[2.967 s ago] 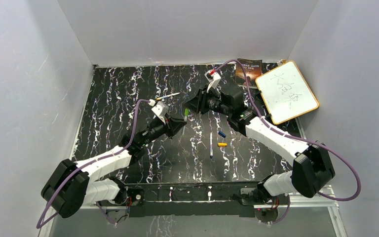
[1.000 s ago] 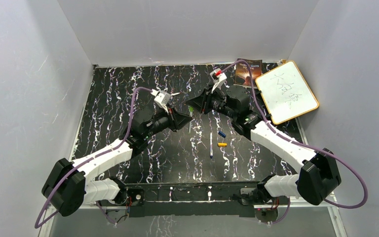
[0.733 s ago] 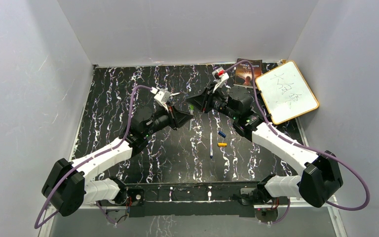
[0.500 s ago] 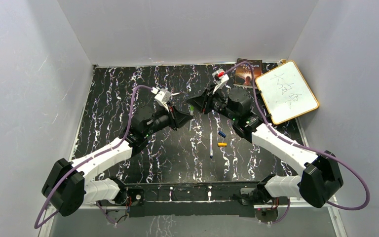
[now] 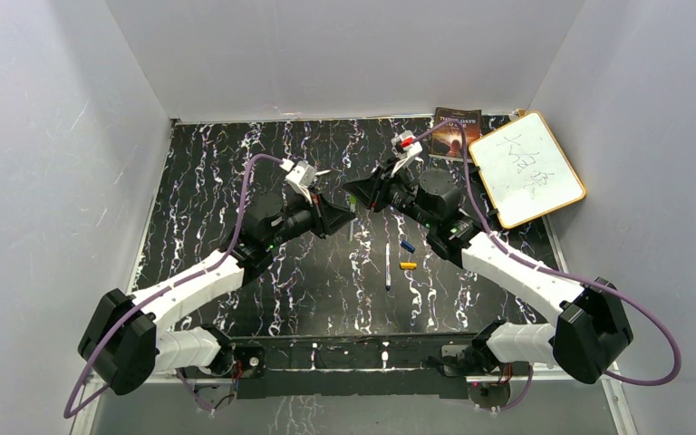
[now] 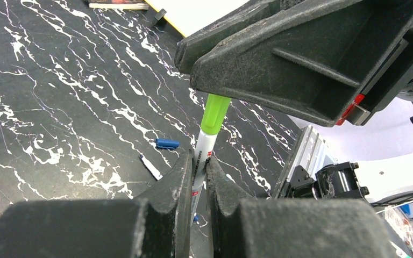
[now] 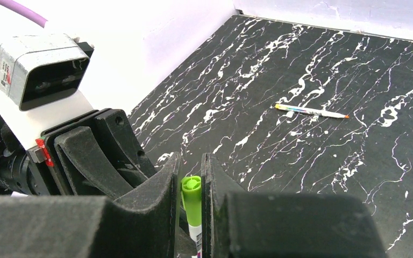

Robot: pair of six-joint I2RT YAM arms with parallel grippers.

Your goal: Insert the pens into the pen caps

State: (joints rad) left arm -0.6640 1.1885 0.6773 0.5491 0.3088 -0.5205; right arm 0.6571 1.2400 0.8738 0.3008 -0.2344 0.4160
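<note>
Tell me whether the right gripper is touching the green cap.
Touching. The right wrist view shows the green cap pinched between the two fingers of the right gripper, pressed against both.

L arm point(image 5: 190, 288) & R arm point(image 5: 517, 265): white links, blk joints, purple cables point(image 5: 244, 190).

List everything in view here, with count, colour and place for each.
Thin white stick pen: one, held mid-air.
Short green plastic cap: one, on its end.
White pen, dark-ended: one, table centre.
White pen, orange-tipped: one, far table.
Short blue cap: one, right of centre pen.
Short orange-yellow cap: one, beside blue cap.
Yellow-framed whiteboard: one, white, far right.
Dark book: one, far edge.
Left gripper: one, black, shut on held pen.
Right gripper: one, black, shut on green cap.
</note>
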